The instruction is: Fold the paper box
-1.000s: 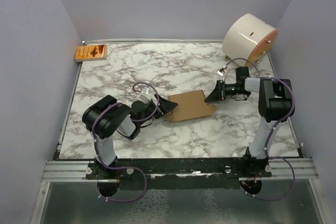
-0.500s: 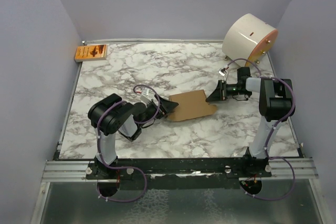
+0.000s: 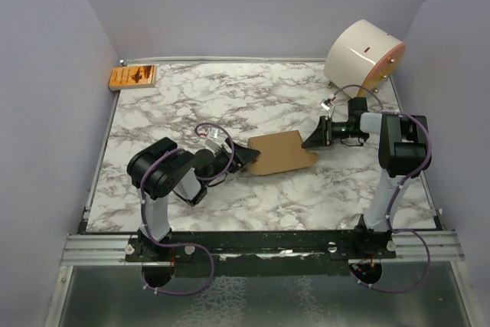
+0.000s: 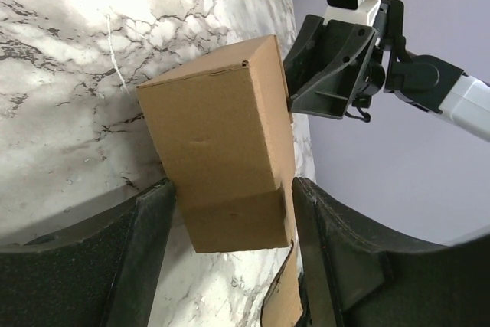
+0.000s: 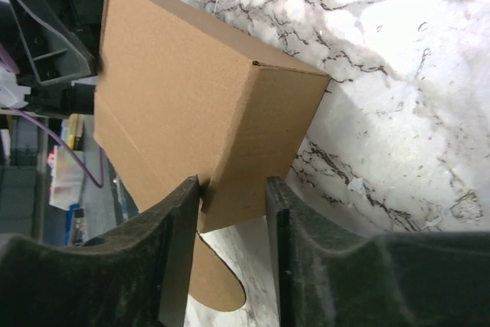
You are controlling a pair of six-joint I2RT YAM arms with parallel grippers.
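**Brown carton caught between both grippers at mid-counter**

From my seat, several things are hard to see. In the top view the left gripper is a dark lump against the left end of the paper box, and a fingertip shows over that end. The box's underside is hidden in every view. A rounded tab flap pokes out below the box in the right wrist view, partly hidden behind the gripper finger. I cannot tell how it joins the rest.

There is little to read. The box is plain brown with no print on any face I can see. The orange packet in the far left corner carries dark printing, but it is too small to make out. The white cylinder lies on its side in the far right corner and shows no lettering.

The box lies on the marble counter near the middle, slightly right of centre, as a folded oblong. The left gripper's jaws are spread to either side of the box's left end and sit right against its sides. I cannot tell whether they are pressing it. The right gripper has its jaws fairly close together, pinching the box's right end.
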